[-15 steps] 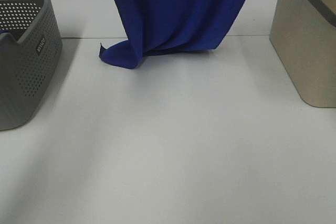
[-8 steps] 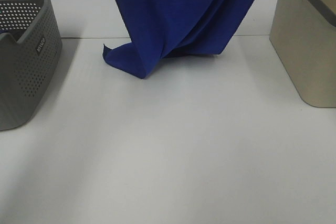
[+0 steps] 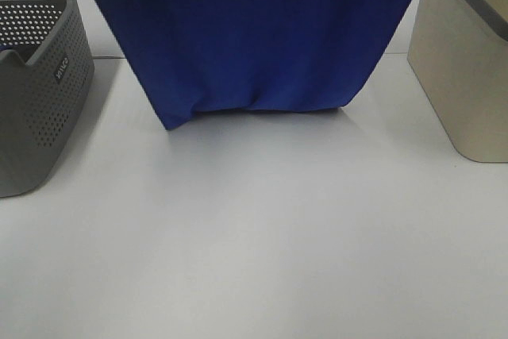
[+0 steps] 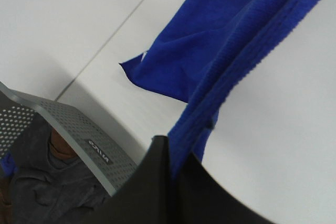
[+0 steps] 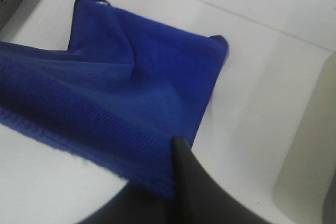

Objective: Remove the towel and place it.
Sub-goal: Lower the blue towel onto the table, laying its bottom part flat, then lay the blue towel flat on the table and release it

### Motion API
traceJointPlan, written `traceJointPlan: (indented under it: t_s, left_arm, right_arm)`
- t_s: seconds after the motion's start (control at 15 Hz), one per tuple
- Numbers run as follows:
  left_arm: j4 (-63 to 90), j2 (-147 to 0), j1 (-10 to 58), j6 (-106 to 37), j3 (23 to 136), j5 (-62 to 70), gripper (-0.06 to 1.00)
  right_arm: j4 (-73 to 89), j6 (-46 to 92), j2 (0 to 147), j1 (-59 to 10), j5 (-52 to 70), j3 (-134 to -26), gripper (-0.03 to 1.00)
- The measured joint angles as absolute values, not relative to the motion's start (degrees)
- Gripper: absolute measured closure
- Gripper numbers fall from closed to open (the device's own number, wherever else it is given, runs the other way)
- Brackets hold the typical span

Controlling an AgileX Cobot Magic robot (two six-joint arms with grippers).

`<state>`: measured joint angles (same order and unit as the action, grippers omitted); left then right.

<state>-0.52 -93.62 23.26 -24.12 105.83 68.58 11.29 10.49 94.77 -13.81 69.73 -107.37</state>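
Over the white desk [image 3: 254,236], left gripper [image 4: 169,155] and right gripper [image 5: 169,182] clamp the royal-blue plush towel [image 3: 254,37] by its hem. It looks soft and light; corners seem best.

All three views look down, sharing the towel [image 3: 254,37].

Large rectangular royal-blue plush towel [image 3: 254,37]: hangs spread over the rear middle of the flat white table [image 3: 262,252], its lower edge resting on the tabletop. Left of the towel and apart from it, a grey perforated plastic basket [image 3: 40,101] stands on the table, with crumpled dark grey cloth [image 4: 37,198] inside. Right of the towel and apart from it, a beige rectangular plastic bin [image 3: 464,77] stands on the table.
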Motion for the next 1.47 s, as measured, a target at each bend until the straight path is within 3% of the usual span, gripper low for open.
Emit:
traceJointPlan:
  t_s: [0.53, 1.07, 1.47]
  left_arm:
    - [7.7, -75.6, 23.4, -25.3, 77.4, 67.2, 0.94]
    - [15.4, -69.9, 23.4, -25.3, 59.4, 66.4, 0.94]
    - [17.2, -65.6, 23.4, -24.5, 52.6, 66.6, 0.94]
  right_arm:
    - [17.6, 10.0, 79.2, -13.9, 69.6, -80.6, 0.95]
    - [22.9, 6.7, 66.3, -13.9, 69.5, -61.3, 0.95]
    - [28.1, 5.3, 60.2, -13.9, 69.3, -48.9, 0.95]
